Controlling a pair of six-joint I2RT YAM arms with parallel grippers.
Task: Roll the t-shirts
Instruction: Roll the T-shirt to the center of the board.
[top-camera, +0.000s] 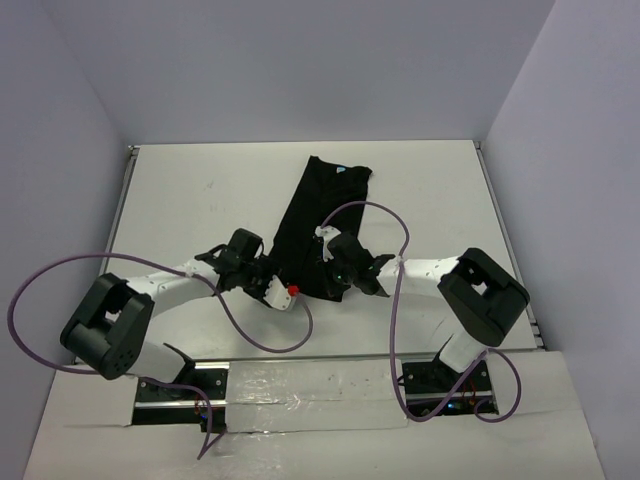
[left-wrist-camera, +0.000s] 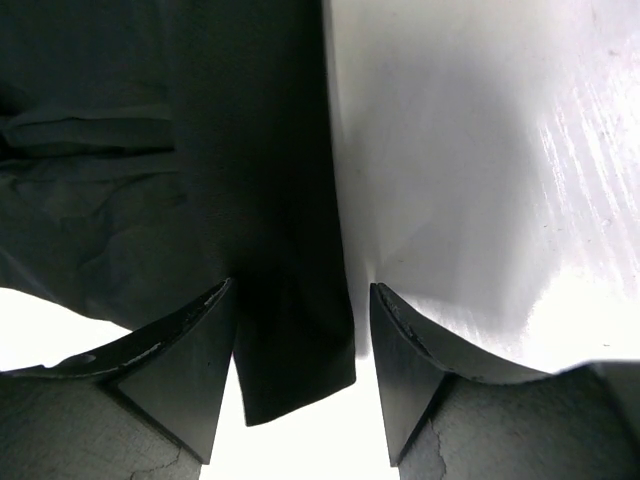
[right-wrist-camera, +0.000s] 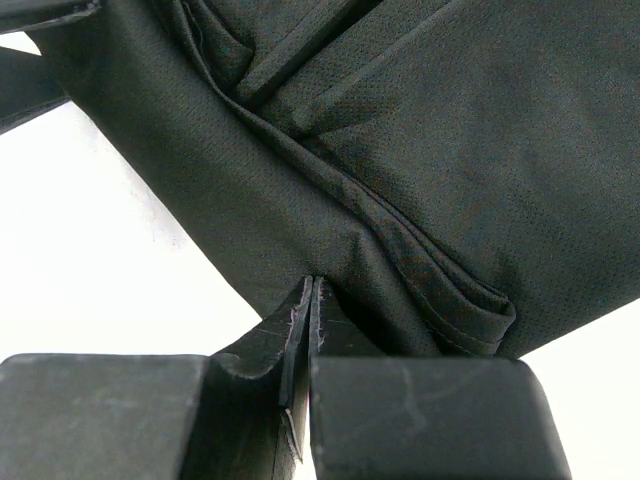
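The black t-shirt (top-camera: 315, 215) lies folded into a long narrow strip running from the table's far middle toward me, with its light blue label (top-camera: 343, 169) at the far end. My left gripper (top-camera: 290, 282) is at the strip's near end. In the left wrist view it (left-wrist-camera: 303, 300) is open, with a near corner of the t-shirt (left-wrist-camera: 290, 350) between the fingers (left-wrist-camera: 195, 365). My right gripper (top-camera: 335, 280) is at the near right edge. In the right wrist view it (right-wrist-camera: 312, 290) is shut, pinching the t-shirt (right-wrist-camera: 400, 150) at its edge.
The white table (top-camera: 200, 200) is walled by pale panels at the back and sides. Purple cables (top-camera: 370, 207) loop from both arms, one arching over the shirt's right side. The arm bases (top-camera: 300, 385) stand along the near edge.
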